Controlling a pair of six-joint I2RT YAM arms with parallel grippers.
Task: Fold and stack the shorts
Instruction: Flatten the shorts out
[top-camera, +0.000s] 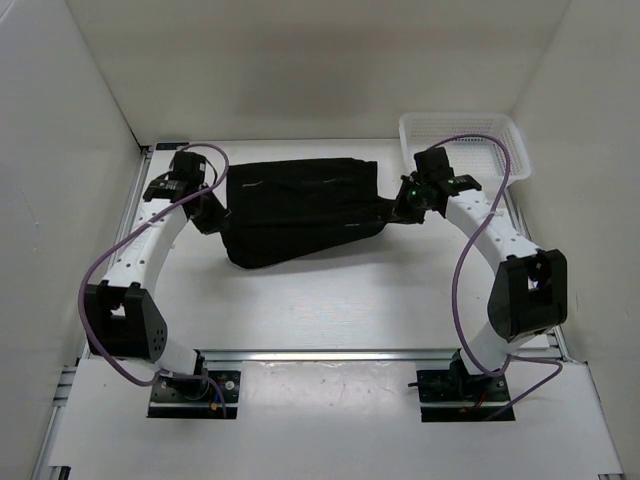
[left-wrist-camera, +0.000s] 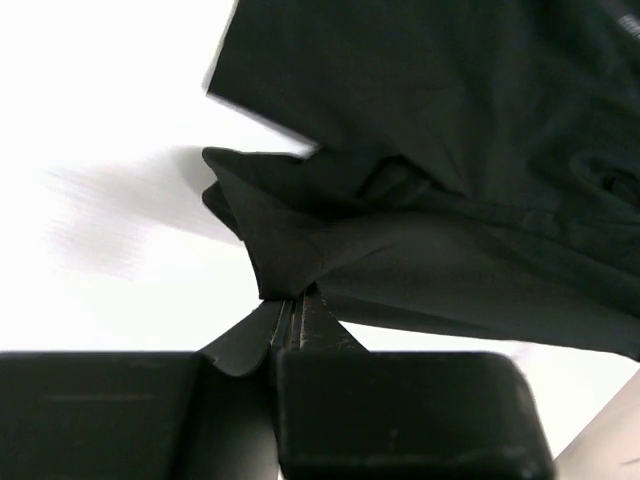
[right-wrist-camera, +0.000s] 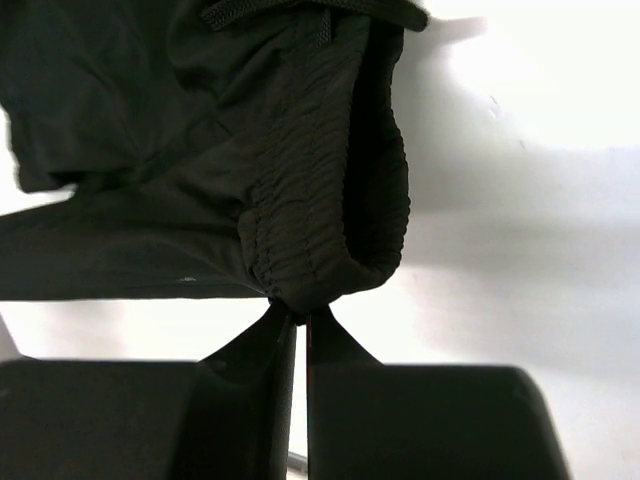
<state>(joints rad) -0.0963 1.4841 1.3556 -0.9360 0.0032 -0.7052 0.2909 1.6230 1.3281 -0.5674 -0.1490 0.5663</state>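
Observation:
The black shorts (top-camera: 300, 210) are stretched across the back middle of the table between my two grippers. My left gripper (top-camera: 212, 215) is shut on a hem corner of the shorts (left-wrist-camera: 290, 250) at their left end. My right gripper (top-camera: 405, 207) is shut on the elastic waistband (right-wrist-camera: 320, 230) at their right end. In the wrist views the cloth hangs from the closed fingertips, held well above the white table. A drawstring (right-wrist-camera: 320, 20) shows at the top of the right wrist view.
A white mesh basket (top-camera: 465, 140) stands at the back right corner, just behind the right gripper. White walls enclose the table on the left, back and right. The table's near half (top-camera: 320, 310) is bare white surface.

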